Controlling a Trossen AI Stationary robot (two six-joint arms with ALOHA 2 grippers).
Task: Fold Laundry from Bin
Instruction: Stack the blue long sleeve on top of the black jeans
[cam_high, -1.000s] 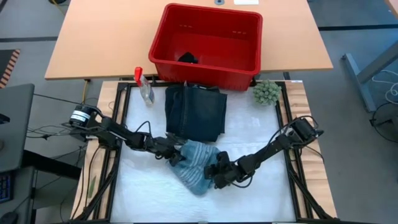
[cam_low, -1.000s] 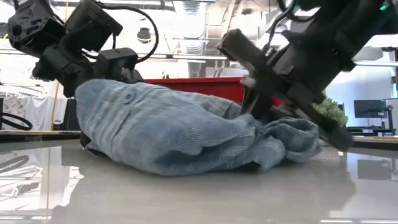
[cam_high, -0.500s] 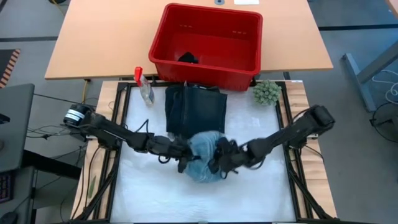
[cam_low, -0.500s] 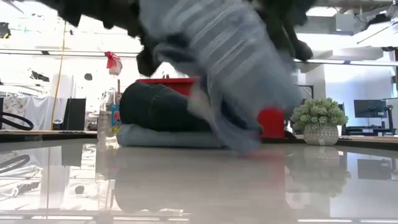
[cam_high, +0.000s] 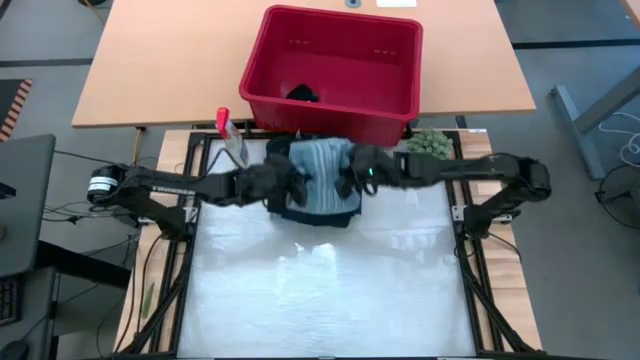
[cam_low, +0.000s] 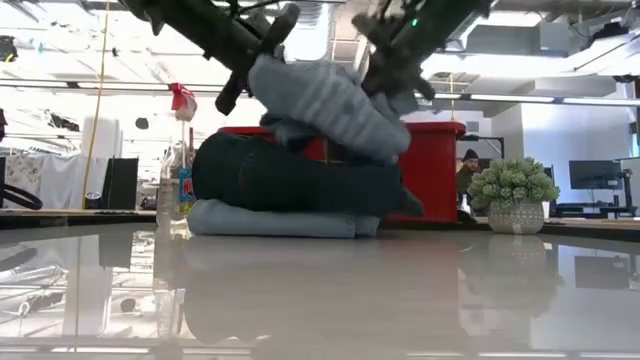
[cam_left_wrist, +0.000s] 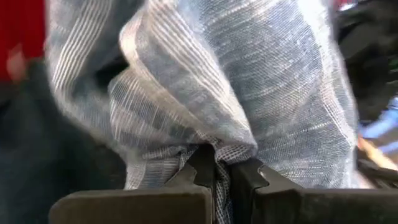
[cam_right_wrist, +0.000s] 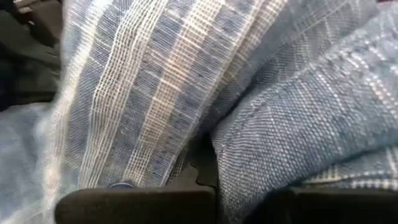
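- Both grippers, left gripper (cam_high: 296, 186) and right gripper (cam_high: 346, 180), are clenched on the striped blue garment (cam_high: 318, 172), held above the folded stack (cam_low: 290, 190).
- Stacking appears underway; lowering and release are called for next.

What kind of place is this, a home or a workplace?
Probably a robotics lab or workshop. The white work surface sits in a black metal frame, a wooden table stands behind on a grey floor, and a monitor shows in the room beyond.

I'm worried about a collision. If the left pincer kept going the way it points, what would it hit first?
Probably the right pincer: the left pincer, shut on the light blue garment, points across it toward the other. Depth is unclear.
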